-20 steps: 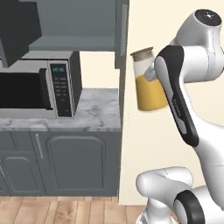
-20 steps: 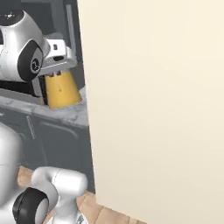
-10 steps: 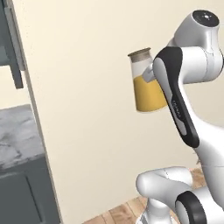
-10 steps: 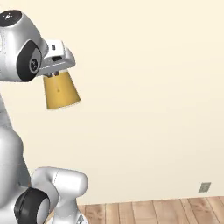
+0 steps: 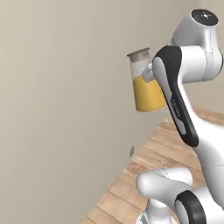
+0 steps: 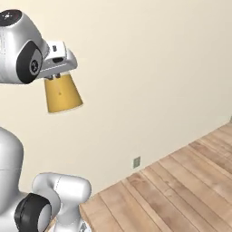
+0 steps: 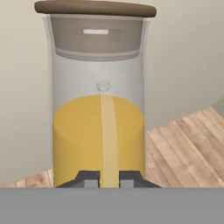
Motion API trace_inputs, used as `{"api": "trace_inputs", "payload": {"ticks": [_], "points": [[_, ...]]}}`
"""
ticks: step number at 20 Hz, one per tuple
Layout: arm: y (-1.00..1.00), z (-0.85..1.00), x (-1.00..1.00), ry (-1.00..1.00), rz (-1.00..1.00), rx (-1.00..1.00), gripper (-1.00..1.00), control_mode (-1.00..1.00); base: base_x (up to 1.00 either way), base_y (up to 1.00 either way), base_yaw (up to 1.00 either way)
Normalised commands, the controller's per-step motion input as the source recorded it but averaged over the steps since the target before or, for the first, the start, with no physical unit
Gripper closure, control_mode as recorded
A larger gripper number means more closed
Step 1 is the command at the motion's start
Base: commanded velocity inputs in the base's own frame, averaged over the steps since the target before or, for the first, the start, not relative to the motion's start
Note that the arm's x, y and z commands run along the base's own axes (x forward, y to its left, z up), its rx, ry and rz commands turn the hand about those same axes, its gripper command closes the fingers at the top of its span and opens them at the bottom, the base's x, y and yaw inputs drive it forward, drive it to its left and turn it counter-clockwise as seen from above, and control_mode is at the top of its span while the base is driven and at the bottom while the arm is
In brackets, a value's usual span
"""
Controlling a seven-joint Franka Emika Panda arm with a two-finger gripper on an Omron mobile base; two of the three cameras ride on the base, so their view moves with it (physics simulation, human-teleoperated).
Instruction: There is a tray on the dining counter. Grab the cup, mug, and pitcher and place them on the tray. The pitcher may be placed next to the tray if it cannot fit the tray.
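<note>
Right now the gripper [image 7: 109, 177] is clamped narrowly on the pitcher [image 5: 146, 85], its 2 dark fingertips [image 7: 89, 178] pinching what looks like a thin vertical strip or handle on the vessel's side. The pitcher hangs high in the air beside the arm, well clear of the wooden floor [image 6: 181, 181], with a plain beige wall [image 6: 149, 68] behind it. It sits roughly upright in the left base view, brown lid on top, yellow-orange lower body and clearer upper part.

Judging by this, the step in hand is carrying the pitcher to the dining counter, which is out of sight along with the tray. To do it well, the grip should remain firm, since the pinch is on a slim feature and the vessel could swing. Keeping the pitcher level and high during any base turn seems wise, lowering it only once the tray is squarely ahead.
</note>
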Motion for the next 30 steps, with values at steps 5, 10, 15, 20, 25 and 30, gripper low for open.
{"api": "trace_inputs", "payload": {"ticks": [5,10,15,20,25,30], "points": [[0.0,0.0,0.0,0.0,0.0,0.0,1.0,1.0,0.0,-0.51,-0.81],[0.0,0.0,0.0,0.0,0.0,0.0,1.0,1.0,0.0,-0.25,-0.79],[0.0,0.0,0.0,0.0,0.0,0.0,1.0,1.0,0.06,0.01,-0.69],[0.0,0.0,0.0,0.0,0.0,0.0,1.0,1.0,0.53,0.44,-0.39],[0.0,0.0,0.0,0.0,0.0,0.0,1.0,1.0,0.94,0.7,-0.3],[0.0,0.0,0.0,0.0,0.0,0.0,1.0,1.0,0.96,0.67,-0.29]]}}
